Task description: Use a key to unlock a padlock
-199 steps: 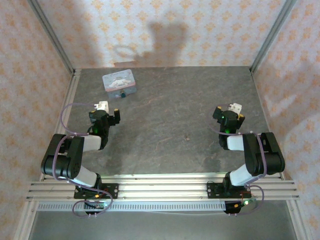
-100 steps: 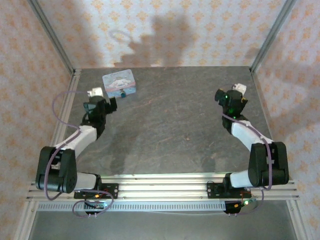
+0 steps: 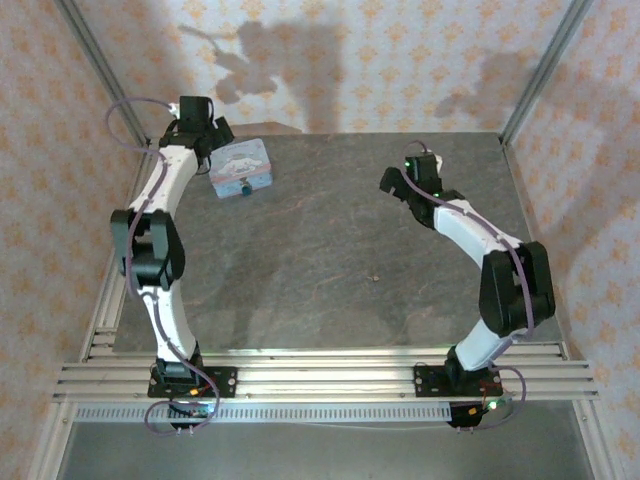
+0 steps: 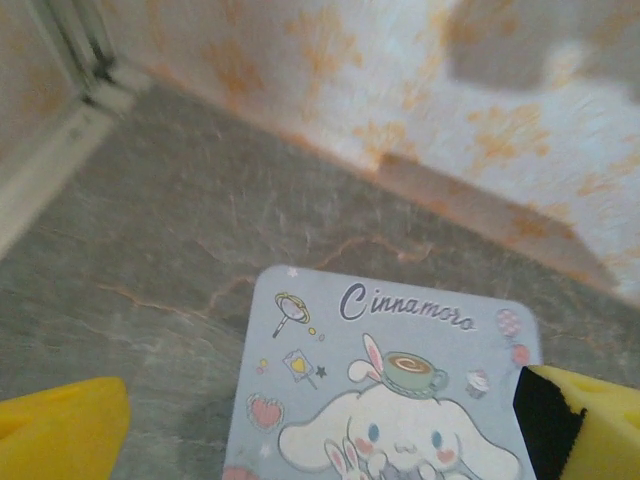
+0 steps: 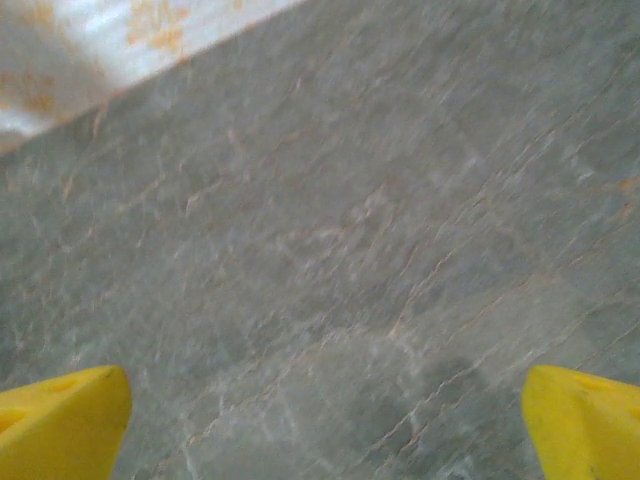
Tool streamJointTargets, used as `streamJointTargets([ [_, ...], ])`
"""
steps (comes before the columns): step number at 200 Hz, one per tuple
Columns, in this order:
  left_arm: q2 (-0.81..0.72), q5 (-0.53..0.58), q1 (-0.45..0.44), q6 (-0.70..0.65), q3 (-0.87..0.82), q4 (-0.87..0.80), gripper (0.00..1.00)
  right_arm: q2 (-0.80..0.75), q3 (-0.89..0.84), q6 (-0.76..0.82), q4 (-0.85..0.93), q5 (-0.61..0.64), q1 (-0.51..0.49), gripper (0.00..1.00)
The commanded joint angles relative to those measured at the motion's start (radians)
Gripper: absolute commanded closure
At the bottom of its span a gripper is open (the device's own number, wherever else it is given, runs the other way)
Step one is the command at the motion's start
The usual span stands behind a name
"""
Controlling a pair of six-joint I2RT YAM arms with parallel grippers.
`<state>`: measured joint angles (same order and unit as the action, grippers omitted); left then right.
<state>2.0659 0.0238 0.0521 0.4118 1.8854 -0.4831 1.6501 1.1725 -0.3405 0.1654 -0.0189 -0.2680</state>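
The padlock (image 3: 245, 189) is a tiny dark lock at the near edge of the pale blue cartoon tin (image 3: 240, 167) at the table's back left. My left gripper (image 3: 213, 138) hovers at the tin's far-left corner. In the left wrist view its yellow fingertips (image 4: 60, 432) are spread wide and open, with the tin lid (image 4: 390, 380) between them; the padlock is out of that view. My right gripper (image 3: 392, 183) is stretched out over the back right of the table. It is open, and its fingertips (image 5: 60, 420) frame bare grey surface. I see no key clearly.
The grey stone-patterned table (image 3: 330, 260) is walled by patterned panels at the back and sides, with metal posts (image 3: 110, 80) at the corners. A tiny dark speck (image 3: 375, 277) lies right of centre; I cannot tell what it is.
Both arms have stretched away from their bases toward the back of the table. The left gripper went to the tin's far-left corner, and the right one moved up and inward.
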Motion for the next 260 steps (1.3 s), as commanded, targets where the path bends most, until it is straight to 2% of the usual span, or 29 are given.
streamJointTargets([
  [1,0.103,-0.165,0.063,0.08,0.102,-0.147,0.08,0.031,0.064,-0.032,0.066,-0.033,-0.01,0.0],
  [22,0.203,-0.215,0.084,0.075,0.21,-0.162,0.12,0.055,0.093,-0.027,0.086,-0.039,-0.011,0.01],
  [42,0.326,-0.267,0.083,0.053,0.379,-0.247,0.14,0.068,0.106,-0.015,0.095,-0.035,-0.011,0.01],
  [59,0.402,-0.318,0.079,0.047,0.468,-0.292,0.24,0.074,0.108,-0.005,0.098,-0.027,-0.012,0.01],
  [79,0.42,-0.369,0.061,0.035,0.462,-0.284,0.35,0.076,0.103,-0.004,0.098,-0.024,-0.012,0.01],
  [134,0.336,-0.424,-0.06,-0.028,0.275,-0.215,0.49,-0.009,0.053,0.015,0.129,-0.026,-0.012,0.01],
  [177,0.233,-0.377,-0.185,-0.07,0.107,-0.196,0.61,-0.117,-0.016,0.021,0.163,-0.019,-0.012,0.01],
  [213,0.11,-0.328,-0.288,-0.085,-0.092,-0.126,0.64,-0.171,-0.04,0.028,0.22,-0.038,-0.011,0.01],
  [243,-0.004,-0.257,-0.342,-0.121,-0.246,-0.107,0.67,-0.103,0.022,0.019,0.256,-0.134,-0.013,0.01],
  [250,-0.034,-0.243,-0.344,-0.113,-0.277,-0.101,0.65,-0.066,0.066,0.014,0.287,-0.163,-0.011,0.01],
  [260,-0.077,-0.229,-0.344,-0.101,-0.32,-0.09,0.57,-0.011,0.128,-0.006,0.326,-0.214,-0.011,0.0],
])
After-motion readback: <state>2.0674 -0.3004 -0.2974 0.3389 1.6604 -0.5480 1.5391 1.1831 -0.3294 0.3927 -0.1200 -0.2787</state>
